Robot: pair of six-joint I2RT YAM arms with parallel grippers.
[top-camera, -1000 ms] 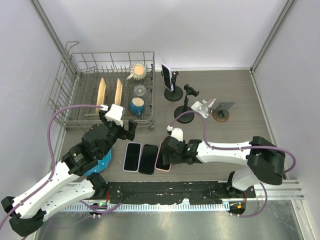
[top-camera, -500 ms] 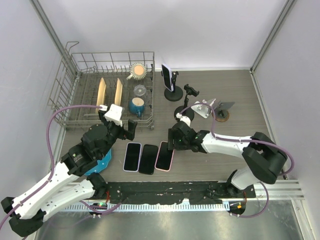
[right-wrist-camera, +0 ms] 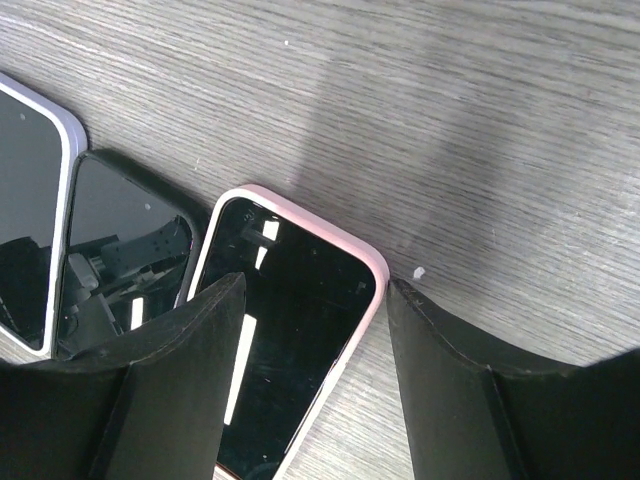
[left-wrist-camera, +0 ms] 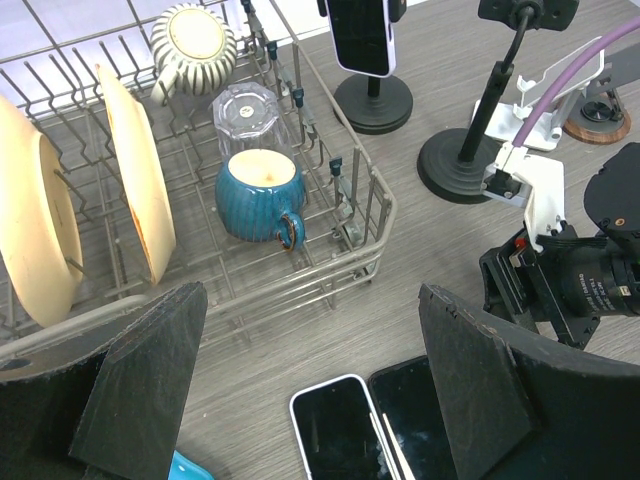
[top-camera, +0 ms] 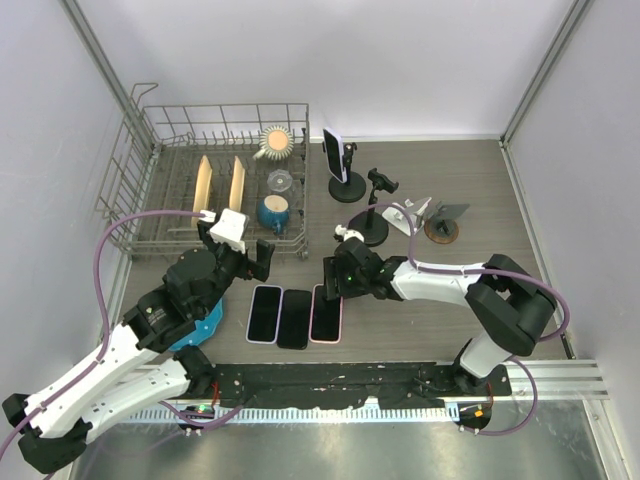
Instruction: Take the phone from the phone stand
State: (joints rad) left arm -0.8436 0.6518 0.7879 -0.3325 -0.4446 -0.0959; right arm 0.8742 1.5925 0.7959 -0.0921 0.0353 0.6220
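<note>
While the right gripper [right-wrist-camera: 315, 290] is down at the top end of the pink-cased phone [top-camera: 327, 312], nudging it straight, its fingers are sitting apart with nothing pinched between them. That one's lying flat near the near edge of the desk [top-camera: 470, 180], in a row with a black phone [top-camera: 297, 318] and a white-cased phone [top-camera: 264, 312]. The phone [top-camera: 331, 153] for the job is standing upright in its phone stand [top-camera: 347, 188] by the desk's far edge, just beside the dish rack [top-camera: 150, 215] and well apart from both arms. The left gripper [left-wrist-camera: 310, 300] is hanging in front of the rack, fingers spread wide, gripping nothing.
</note>
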